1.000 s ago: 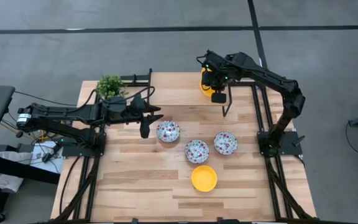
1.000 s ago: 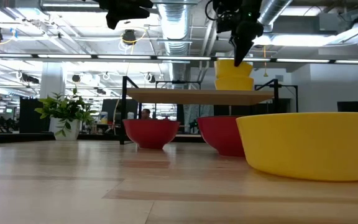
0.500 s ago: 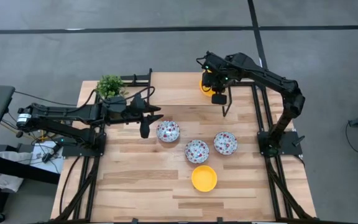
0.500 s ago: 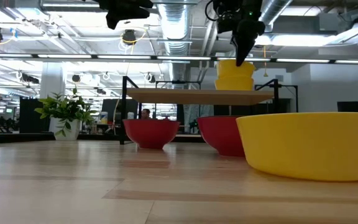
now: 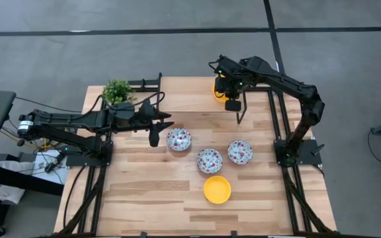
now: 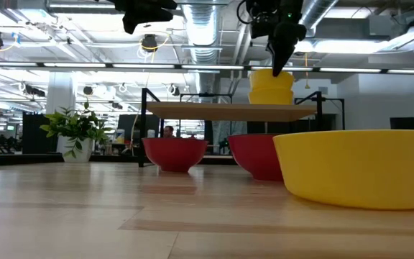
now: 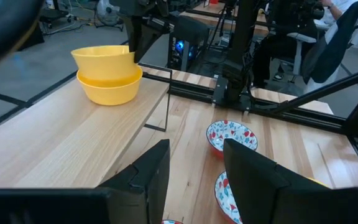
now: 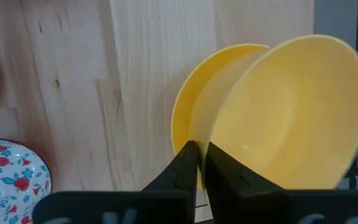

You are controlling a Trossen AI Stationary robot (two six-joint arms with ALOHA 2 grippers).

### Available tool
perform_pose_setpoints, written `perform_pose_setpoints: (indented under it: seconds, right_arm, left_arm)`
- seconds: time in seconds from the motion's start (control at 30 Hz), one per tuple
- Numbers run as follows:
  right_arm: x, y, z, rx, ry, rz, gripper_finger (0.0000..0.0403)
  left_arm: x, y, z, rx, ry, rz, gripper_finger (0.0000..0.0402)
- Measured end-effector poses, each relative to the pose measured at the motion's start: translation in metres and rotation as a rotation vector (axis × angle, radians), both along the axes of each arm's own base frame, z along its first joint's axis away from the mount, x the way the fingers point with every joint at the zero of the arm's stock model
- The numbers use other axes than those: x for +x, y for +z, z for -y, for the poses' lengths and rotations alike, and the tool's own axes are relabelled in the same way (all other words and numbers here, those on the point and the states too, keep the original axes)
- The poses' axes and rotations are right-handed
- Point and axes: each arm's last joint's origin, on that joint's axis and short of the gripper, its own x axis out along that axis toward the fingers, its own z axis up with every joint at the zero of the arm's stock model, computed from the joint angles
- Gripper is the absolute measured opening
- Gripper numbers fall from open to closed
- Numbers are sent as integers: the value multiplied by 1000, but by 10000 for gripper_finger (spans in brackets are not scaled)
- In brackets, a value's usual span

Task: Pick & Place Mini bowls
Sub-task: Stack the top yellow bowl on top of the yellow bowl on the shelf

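Right now the right gripper (image 5: 222, 84) sits over the yellow stack (image 7: 107, 78) at the table's (image 5: 144, 192) far edge, well away from the potted plant (image 5: 117, 91) at the opposite far corner. In the right wrist view its fingers pinch the rim of the top yellow bowl (image 8: 291, 118), with only a thin slit between them; the bowl sits tilted in the lower yellow bowl (image 8: 188, 115). I judge it a thin-wall pinch, close to a release but not let go. The left gripper (image 5: 156, 129) hovers just beside the nearest floral bowl (image 5: 178, 139), fingers partly open, holding nothing.

Three floral bowls lie in a loose row mid-table, on the near side of the plant. A lone yellow bowl (image 5: 217, 189) lies farther toward the table's near edge.

Handling guess: these bowls look light, rigid and smooth, so probably slippery. The rim is the place to grab, one finger inside and one outside. Nested ones may stick or tip, and the floral ones could chip if dropped.
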Motion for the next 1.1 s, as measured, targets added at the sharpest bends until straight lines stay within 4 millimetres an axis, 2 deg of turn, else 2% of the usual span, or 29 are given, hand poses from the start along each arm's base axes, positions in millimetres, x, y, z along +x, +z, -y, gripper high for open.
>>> perform_pose_setpoints:
  seconds: [0.67, 1.1]
  right_arm:
    - [0, 0, 0, -5, 7, 3, 36]
    - [1, 0, 1, -8, 6, 5, 70]
  left_arm:
    - [0, 0, 0, 0, 0, -1, 150]
    - [0, 0, 0, 0, 0, -1, 150]
